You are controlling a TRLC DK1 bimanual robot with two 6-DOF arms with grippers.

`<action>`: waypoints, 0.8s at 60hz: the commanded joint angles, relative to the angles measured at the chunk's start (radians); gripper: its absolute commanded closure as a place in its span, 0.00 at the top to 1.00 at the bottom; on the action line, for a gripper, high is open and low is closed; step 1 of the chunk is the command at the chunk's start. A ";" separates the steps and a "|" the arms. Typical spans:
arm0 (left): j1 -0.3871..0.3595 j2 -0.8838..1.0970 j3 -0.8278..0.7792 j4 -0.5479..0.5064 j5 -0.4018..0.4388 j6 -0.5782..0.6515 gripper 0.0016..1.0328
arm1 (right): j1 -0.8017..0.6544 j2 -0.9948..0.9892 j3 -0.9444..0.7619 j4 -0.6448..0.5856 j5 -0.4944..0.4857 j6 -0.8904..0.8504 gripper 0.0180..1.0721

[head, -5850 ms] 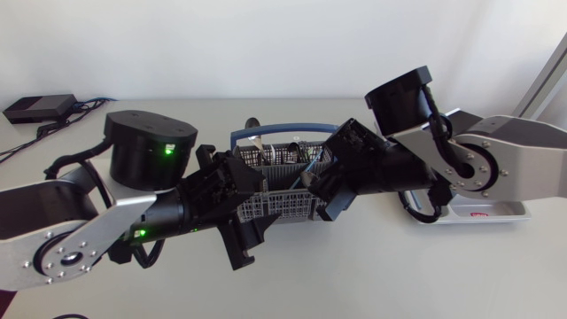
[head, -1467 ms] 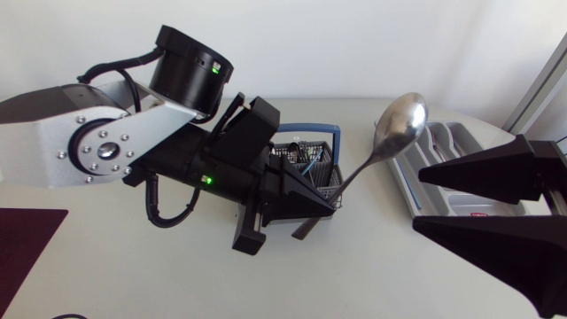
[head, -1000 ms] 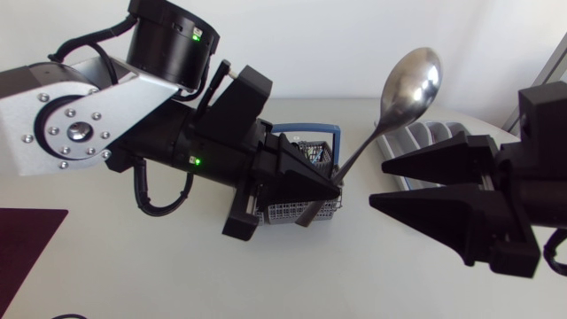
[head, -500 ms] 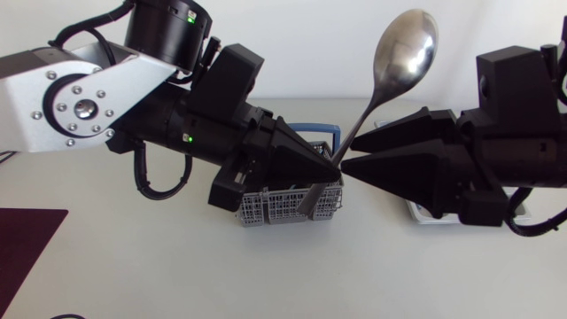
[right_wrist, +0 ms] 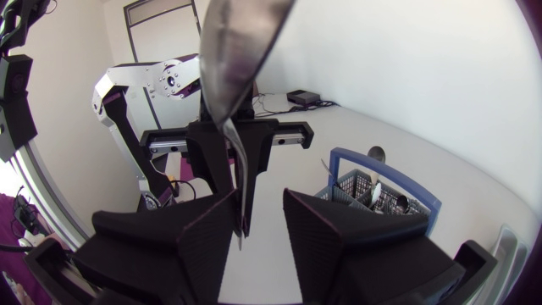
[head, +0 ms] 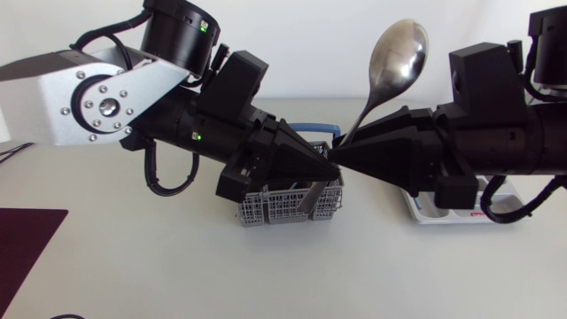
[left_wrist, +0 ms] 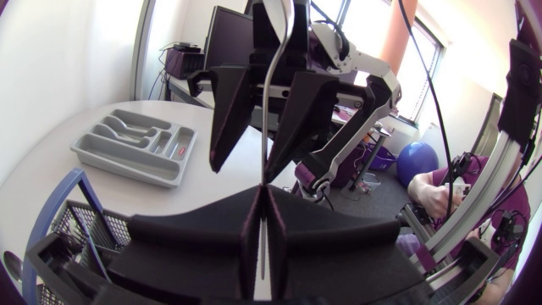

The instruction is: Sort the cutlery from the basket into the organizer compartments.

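My left gripper is shut on the handle end of a large steel spoon, held high above the table with its bowl up. From the other side my right gripper meets it tip to tip. In the right wrist view the spoon runs down between that gripper's fingers, with a gap still showing on one side. The left wrist view shows the spoon rising out of my left gripper. Below stands the grey basket with its blue handle. The grey organizer lies at the right, mostly hidden by my right arm.
More cutlery stands in the basket. The organizer has nothing in its compartments. A dark red mat lies at the table's front left. Both arms crowd the air over the table's middle.
My right gripper came in from the right to the spoon's handle and narrowed its fingers around it. My left gripper kept hold of the spoon and shifted only slightly.
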 commanded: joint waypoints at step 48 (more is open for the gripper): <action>0.148 -0.033 0.095 0.050 -0.084 -0.162 0.94 | -0.100 -0.050 0.031 -0.067 -0.027 0.055 0.06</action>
